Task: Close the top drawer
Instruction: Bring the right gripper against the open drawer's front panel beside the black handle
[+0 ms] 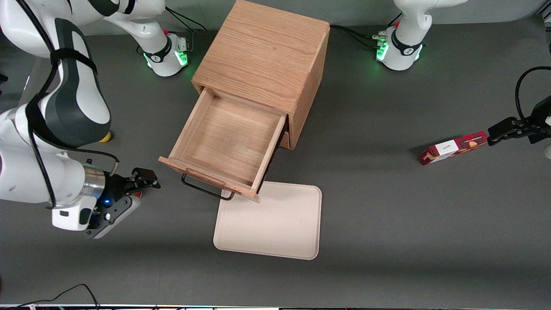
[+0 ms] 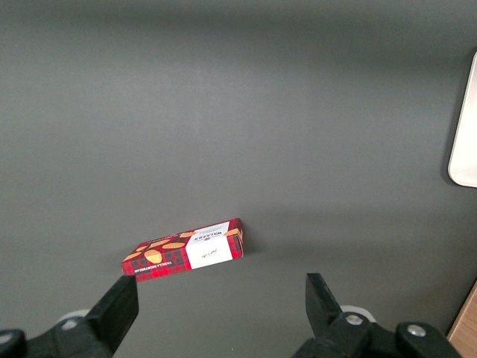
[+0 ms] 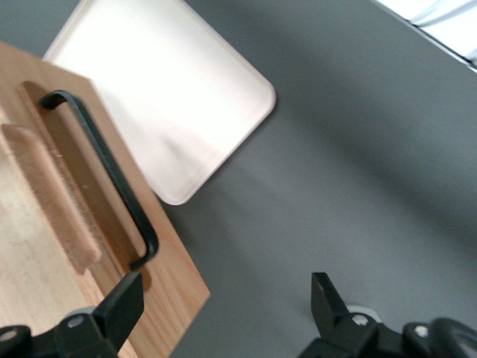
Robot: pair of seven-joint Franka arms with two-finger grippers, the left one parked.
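Note:
The top drawer (image 1: 228,137) of the light oak cabinet (image 1: 262,56) stands pulled far out, empty, its front panel turned toward the front camera. Its thin black wire handle (image 1: 206,187) hangs off that panel over the table. My gripper (image 1: 144,189) hovers high beside the drawer front, toward the working arm's end of the table, apart from the handle. It is open and holds nothing. In the right wrist view the gripper (image 3: 226,294) shows bare grey table between its fingers, one fingertip (image 3: 127,294) overlapping the corner of the drawer front (image 3: 175,287), close to the handle (image 3: 104,164).
A cream tray (image 1: 275,224) lies flat on the table just in front of the open drawer, partly under its front edge. A red snack box (image 1: 452,148) lies toward the parked arm's end. A small yellow object (image 1: 105,137) peeks out by my arm.

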